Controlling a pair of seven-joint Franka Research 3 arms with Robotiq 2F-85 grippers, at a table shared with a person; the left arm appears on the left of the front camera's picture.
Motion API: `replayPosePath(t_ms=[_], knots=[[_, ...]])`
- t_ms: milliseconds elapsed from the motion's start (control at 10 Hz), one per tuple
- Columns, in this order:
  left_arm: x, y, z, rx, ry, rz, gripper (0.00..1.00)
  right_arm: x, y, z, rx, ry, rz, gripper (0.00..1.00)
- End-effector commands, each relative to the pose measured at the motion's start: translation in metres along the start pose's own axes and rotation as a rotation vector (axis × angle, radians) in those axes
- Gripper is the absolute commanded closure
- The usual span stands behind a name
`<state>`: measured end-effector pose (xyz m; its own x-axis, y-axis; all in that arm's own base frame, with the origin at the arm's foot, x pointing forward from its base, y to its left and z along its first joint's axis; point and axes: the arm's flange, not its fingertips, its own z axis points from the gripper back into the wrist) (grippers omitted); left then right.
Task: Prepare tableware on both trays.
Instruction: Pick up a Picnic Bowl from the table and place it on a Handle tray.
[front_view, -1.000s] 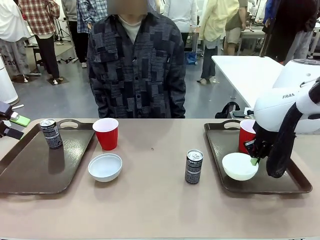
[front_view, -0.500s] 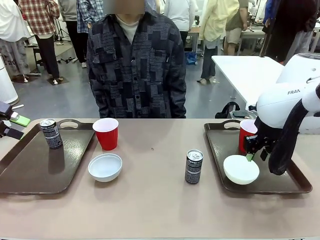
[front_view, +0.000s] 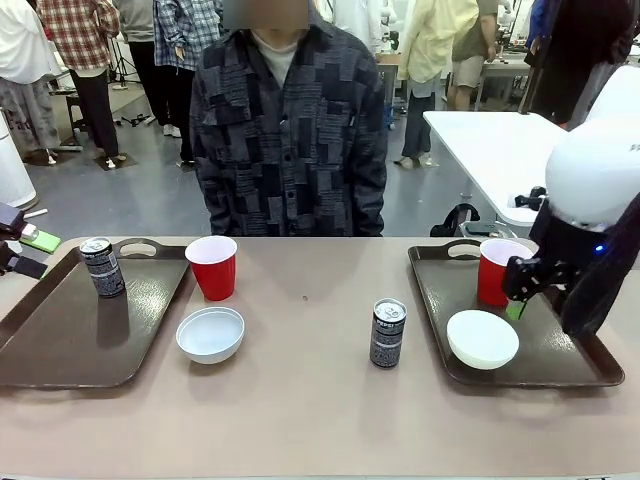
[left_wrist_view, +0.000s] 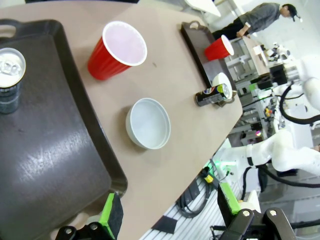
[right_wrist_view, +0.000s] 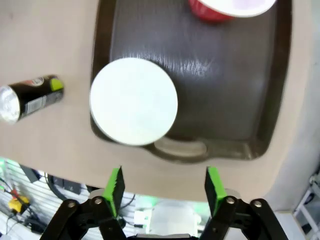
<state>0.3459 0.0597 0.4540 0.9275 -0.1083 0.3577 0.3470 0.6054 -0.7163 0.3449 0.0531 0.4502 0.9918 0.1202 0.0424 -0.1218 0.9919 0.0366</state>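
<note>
- Nearest us, our left hand (left_wrist_view: 167, 212) hangs released by a corner of the left tray (front_view: 60, 340), its fingers wide apart with nothing between them.
- Our right hand (right_wrist_view: 164, 190) is released too, spread and empty, hanging over the right tray (front_view: 548, 345) and clear of the tableware.
- We see the right bowl (front_view: 482, 338) on the near part of the right tray.
- On the bare desk (front_view: 300, 400), the left bowl (front_view: 210, 333) sits just beside the left tray's rim, and the middle can (front_view: 388, 333) stands upright between the trays.
- Farther back, the right cup (front_view: 495, 270) stands on the right tray behind the right bowl.
- The left cup (front_view: 212, 266) stands on the desk just beside the left tray, and the left can (front_view: 102, 266) stands upright on that tray's far part.
- A person (front_view: 290, 130) in a dark patterned shirt stands at the far side.
</note>
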Motion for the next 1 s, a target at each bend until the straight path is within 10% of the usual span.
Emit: replayPosePath(t_ms=[0,900], knots=[[0.0,0.0,0.001,-0.001,-0.004,0.001,0.0,-0.01,0.002,0.037,0.051,-0.002,-0.04,0.0],[0.0,0.0,0.001,-0.001,-0.004,0.001,0.0,-0.008,0.001,0.022,0.007,-0.001,-0.003,0.0]])
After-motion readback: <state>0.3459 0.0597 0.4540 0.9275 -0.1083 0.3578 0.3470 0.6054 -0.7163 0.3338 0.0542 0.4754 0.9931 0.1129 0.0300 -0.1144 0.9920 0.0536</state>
